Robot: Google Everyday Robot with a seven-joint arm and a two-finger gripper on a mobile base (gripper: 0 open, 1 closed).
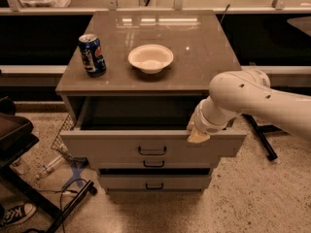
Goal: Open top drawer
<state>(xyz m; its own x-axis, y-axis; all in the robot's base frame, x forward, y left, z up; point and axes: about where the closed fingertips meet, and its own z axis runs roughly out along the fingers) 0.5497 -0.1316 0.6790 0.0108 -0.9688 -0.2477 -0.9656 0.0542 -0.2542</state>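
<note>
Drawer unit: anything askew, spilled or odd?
Nothing spilled. The top drawer is pulled out; the gripper sits at its upper edge, right of the handle. Can and bowl stand upright. Only oddity: what looks like a bottle lying on the floor, left.
</note>
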